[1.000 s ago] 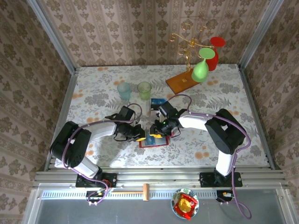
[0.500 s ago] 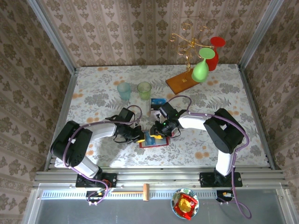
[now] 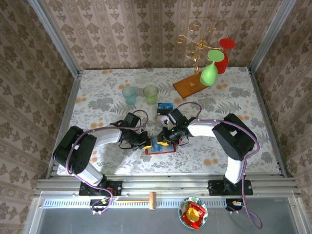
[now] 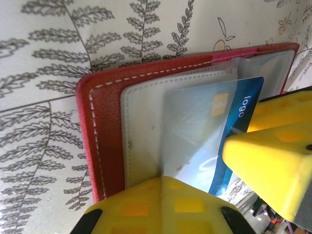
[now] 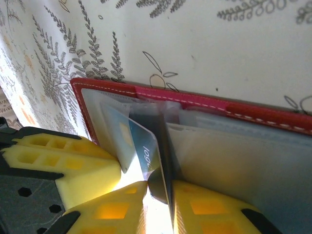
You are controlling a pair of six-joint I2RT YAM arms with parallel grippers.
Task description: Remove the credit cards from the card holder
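Lying open near the middle of the flowered table, a little toward its near edge, the red card holder sits between the two arms with its clear sleeve panels face up.

The left gripper comes in from the left. Its yellow fingers are almost shut, and their tips pinch the thin edge of the white-edged sleeve at the holder's left panel.

A blue credit card marked "logo" lies partly inside a clear sleeve, with one end poking out toward the right gripper.

In the right wrist view that card runs between the right gripper's two yellow fingers, which stand close on either side of it. One finger looks to be against the card. A bright slit shows between the card and the other finger, so I cannot tell whether the card is firmly clamped.

The holder's stitched red border lies flat on the cloth beyond the fingers.

Just beyond the holder, on the far side, a loose card with a blue picture face rests on the table. Farther back and to the left stand a pale blue tumbler and a green tumbler, side by side.

At the far right a wooden base carries a gold wire rack. A green wine glass hangs from the rack upside down, with a red glass behind it.
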